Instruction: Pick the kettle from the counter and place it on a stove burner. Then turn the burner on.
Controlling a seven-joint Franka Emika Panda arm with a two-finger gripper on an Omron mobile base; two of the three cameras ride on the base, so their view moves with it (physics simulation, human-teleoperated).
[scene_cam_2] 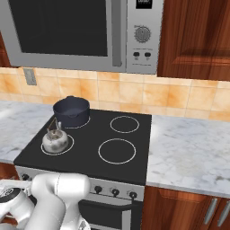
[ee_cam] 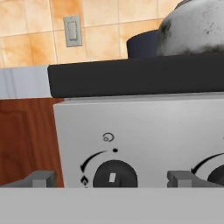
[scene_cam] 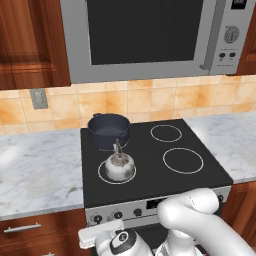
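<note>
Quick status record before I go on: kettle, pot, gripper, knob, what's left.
kettle: upright on the front left stove burner, inside its ring
pot: on the back left burner, just behind the kettle
gripper: open, level with the stove's front panel, holding nothing
knob: black, between the two fingertips, not yet gripped
counter: marble, on both sides of the cooktop
left to do: turn the burner on

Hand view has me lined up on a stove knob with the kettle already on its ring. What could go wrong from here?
1. The open gripper straddles the leftmost knob, but a second knob sits close beside it; drifting sideways could switch on another burner.
2. The kettle sits on the front-left burner, the pot behind it; a wrong knob may heat the pot.
</note>
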